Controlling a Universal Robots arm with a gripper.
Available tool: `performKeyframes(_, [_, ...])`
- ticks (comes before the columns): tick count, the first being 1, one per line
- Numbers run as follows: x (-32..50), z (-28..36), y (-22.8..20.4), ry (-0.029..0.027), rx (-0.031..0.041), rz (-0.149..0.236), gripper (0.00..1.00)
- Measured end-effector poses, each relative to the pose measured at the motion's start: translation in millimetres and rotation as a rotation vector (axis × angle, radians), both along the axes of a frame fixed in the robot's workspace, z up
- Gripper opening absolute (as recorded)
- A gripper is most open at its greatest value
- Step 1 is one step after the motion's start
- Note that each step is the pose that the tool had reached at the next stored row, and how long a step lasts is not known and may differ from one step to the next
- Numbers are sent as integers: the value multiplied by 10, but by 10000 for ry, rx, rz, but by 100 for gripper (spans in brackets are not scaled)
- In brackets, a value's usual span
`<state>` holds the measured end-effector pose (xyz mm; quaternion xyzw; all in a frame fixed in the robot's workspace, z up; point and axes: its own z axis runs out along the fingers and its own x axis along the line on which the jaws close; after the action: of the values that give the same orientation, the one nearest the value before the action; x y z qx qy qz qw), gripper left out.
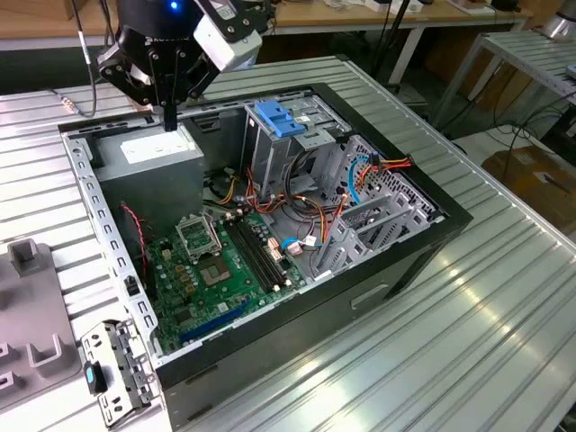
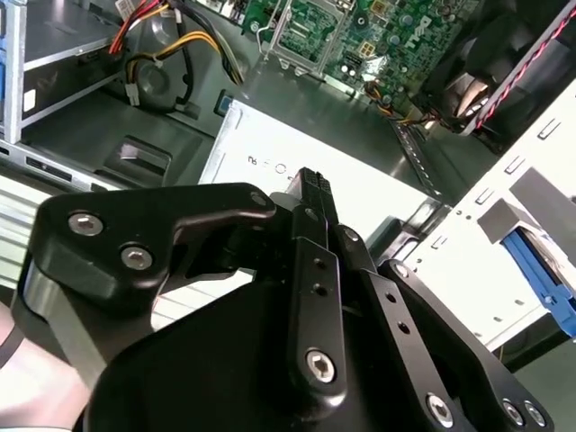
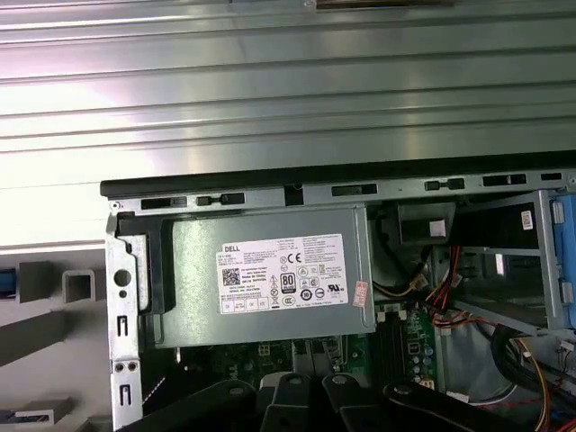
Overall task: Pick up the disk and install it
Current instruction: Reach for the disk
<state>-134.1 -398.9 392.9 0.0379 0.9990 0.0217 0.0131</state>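
Empty end effector (image 1: 169,119) hangs over the power supply (image 1: 157,148), at the rear corner of the open computer case (image 1: 297,337), on the exterior view's left. In the second wrist view the fingers (image 2: 310,193) are pressed together with nothing between them.

Location of the disk (image 2: 543,277): probably the silver body with a blue rail lying on the pale fixture tray (image 2: 468,270), just outside the case's rear wall. The frame edge cuts it, so the label can't be checked. It is well apart from the end effector, untouched, not installed.

Handling, my estimate: dense for its size, rigid, smooth metal faces likely slick, shock-sensitive. Best taken across the two long sides at the blue rails, near mid-length so it hangs level. Keep off the label face and the circuit-board underside.

Views: the exterior view lays out the drive cage (image 1: 270,135) with its blue handle, the motherboard (image 1: 216,261) and the ribbed metal counter (image 1: 504,342). The first wrist view looks straight down on the power supply's sticker (image 3: 281,274). The second wrist view supplies the finger closure and the disk's place.
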Motion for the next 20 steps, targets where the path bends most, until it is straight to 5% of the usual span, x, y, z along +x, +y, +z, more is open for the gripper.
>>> performKeyframes(5, [-77,-7,0,1,-1,1,11])
performKeyframes(14, [-485,-48,0,4,-1,0,11])
performKeyframes(20, [-591,-62,0,9,0,1,11])
